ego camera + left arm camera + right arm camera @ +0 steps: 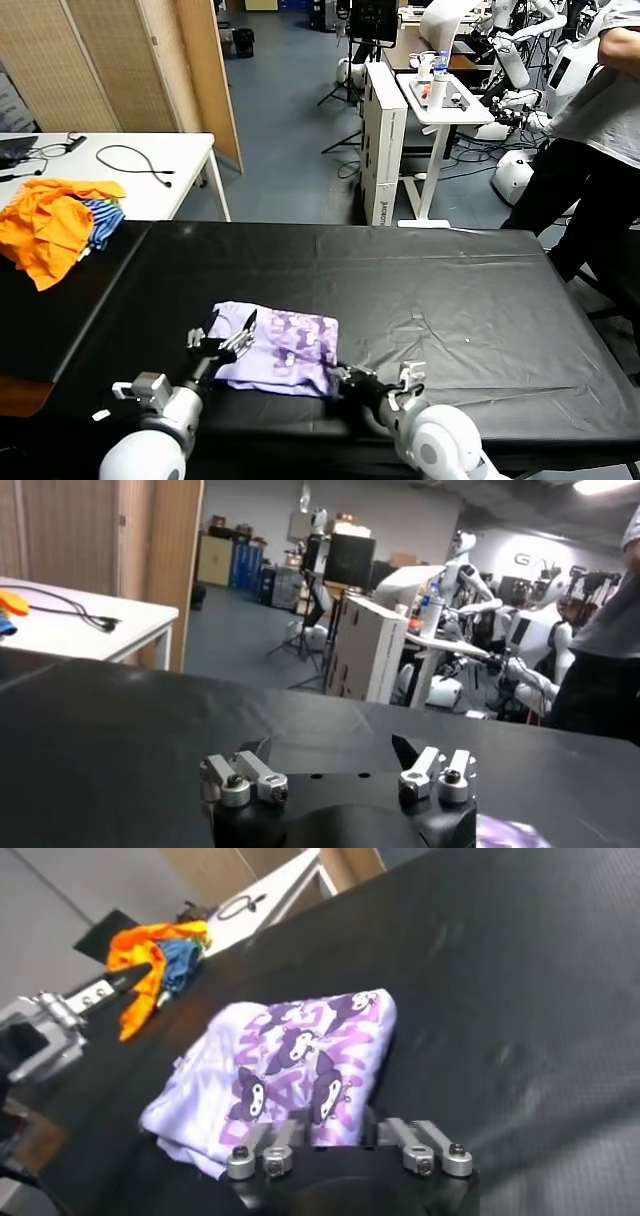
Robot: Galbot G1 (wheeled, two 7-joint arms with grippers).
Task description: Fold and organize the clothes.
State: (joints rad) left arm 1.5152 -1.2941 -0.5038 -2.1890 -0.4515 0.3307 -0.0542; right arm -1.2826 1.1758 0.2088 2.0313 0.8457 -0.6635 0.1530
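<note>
Both arms sit right at the bottom of the head view, white and rounded, so that's what's closest. Left claw (222, 338) hovers over the near-left edge of the lavender T-shirt (283, 350) with its fingers spread wide and nothing between them; the left wrist view shows the same gap (340, 776). Right claw (378, 384) sits at about 4 o'clock from the shirt, just off its near-right corner. In the right wrist view its fingers (348, 1154) also stand apart with nothing in them, and the shirt (285, 1063) lies just ahead.

Shirt itself is folded into a compact rectangle, purple cartoon print facing up, lying on the near-left part of the counter (450, 290). That counter is a long table under a black cover with some wrinkles and creases, slightly shiny.

Over at 10 o'clock from the shirt there's a heap of orange garments (50, 225) with a blue-striped cloth (103, 218) tucked in, at the counter's far-left corner. Behind that is a white table (150, 185) with a black cable (140, 162) on it.

Room looks like a lab: grey-blue floor, wooden partition panels (130, 60), a white cart (440, 100), white robots (520, 50) at 1 o'clock, and a person (600, 150) standing at the counter's far-right end.
</note>
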